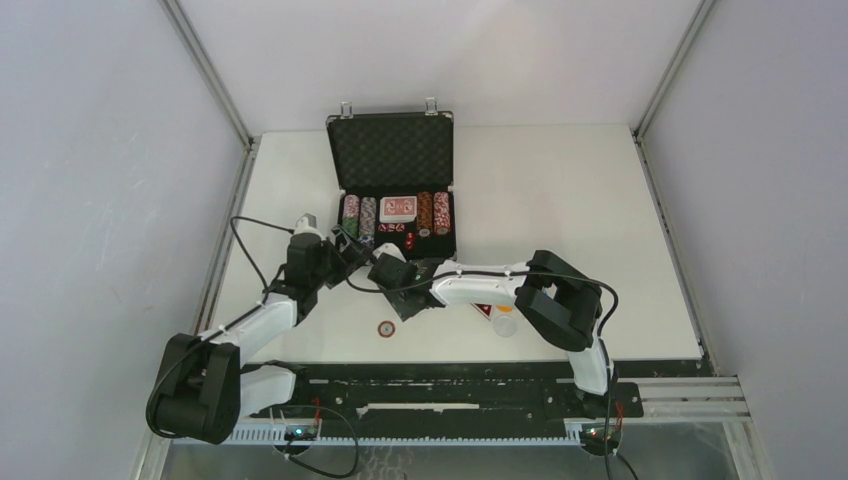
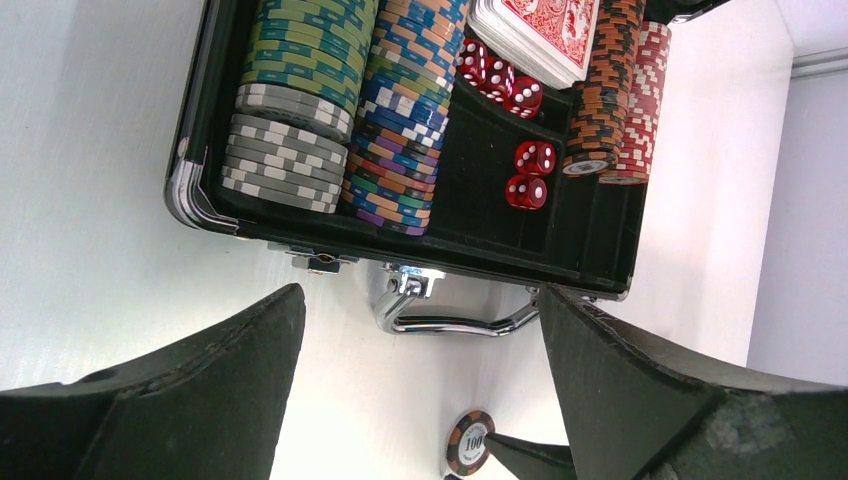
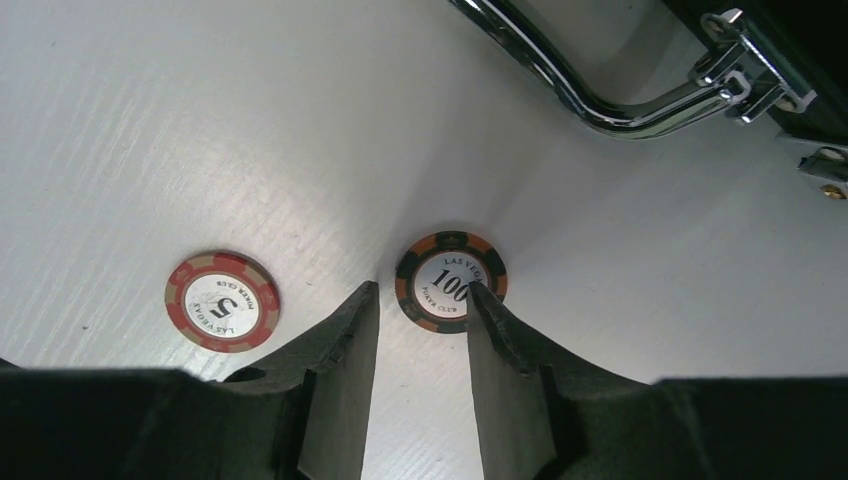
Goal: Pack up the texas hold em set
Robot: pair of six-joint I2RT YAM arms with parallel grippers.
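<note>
I read "100" on the black-orange chip (image 3: 450, 281) and "5" on the red chip (image 3: 222, 301), each also marked "LAS VEGAS POKER CLUB".

Black-and-orange striped 100 chip (image 3: 450, 281), red-and-cream 5 chip (image 3: 221, 301) — red white-dotted dice (image 2: 533, 158), black case (image 2: 590, 240), white table (image 3: 200, 120)

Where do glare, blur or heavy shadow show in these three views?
Top external view: soft, even light, no glare; the open case is small but clear. Left wrist view: bright glare on the chrome handle; the black fingers near the lens look soft. Right wrist view: streaky sheen on the table; print on the 100 chip and the 5 chip is sharp.
</note>
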